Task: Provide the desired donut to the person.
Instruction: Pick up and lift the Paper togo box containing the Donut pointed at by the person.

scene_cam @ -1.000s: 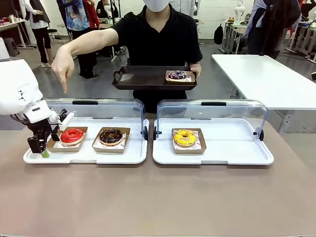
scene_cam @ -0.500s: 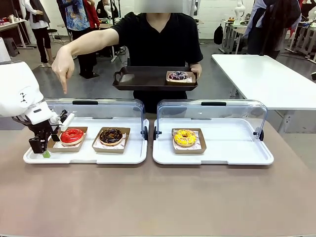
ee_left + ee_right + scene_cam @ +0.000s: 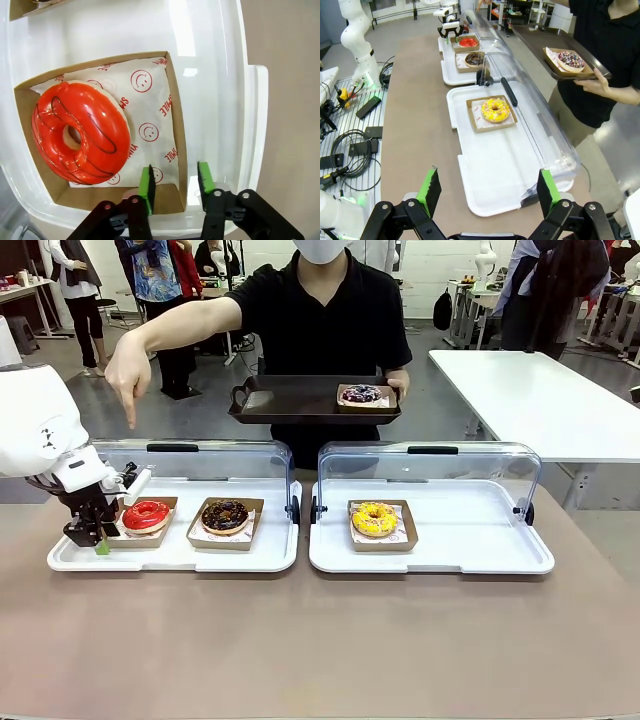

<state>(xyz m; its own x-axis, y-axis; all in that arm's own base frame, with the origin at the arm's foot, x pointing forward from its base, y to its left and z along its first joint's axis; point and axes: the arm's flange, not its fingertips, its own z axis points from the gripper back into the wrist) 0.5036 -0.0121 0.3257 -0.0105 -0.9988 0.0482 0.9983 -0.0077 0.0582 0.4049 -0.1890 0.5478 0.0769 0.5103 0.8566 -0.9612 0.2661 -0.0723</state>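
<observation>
Green pads (image 3: 148,185) of the left gripper (image 3: 176,181) stand a narrow gap apart, astride one wall of the cardboard box (image 3: 176,115) that holds the red donut (image 3: 80,132). One pad is inside over the smiley-printed paper (image 3: 150,100) and the other outside over the left white tray (image 3: 215,75); neither seems to pinch the wall. From the front, this gripper (image 3: 95,537) points down at the box's outer end, with the left arm (image 3: 35,425) bent in from the table's left edge. Just beside the box on the same tray sits a chocolate donut (image 3: 225,513), and a raised clear lid (image 3: 190,465) stands behind both. Above that lid the person (image 3: 320,310) holds out a hand (image 3: 127,370), index finger pointing down toward the red donut, while the other hand (image 3: 396,381) carries a black tray (image 3: 290,400) bearing a sprinkled donut (image 3: 361,393). The right gripper (image 3: 487,192) hangs with jaws wide over the table's end, and the right white tray (image 3: 495,165) with a yellow donut (image 3: 494,109) lies ahead. Four donuts, four boxes, two white trays.
</observation>
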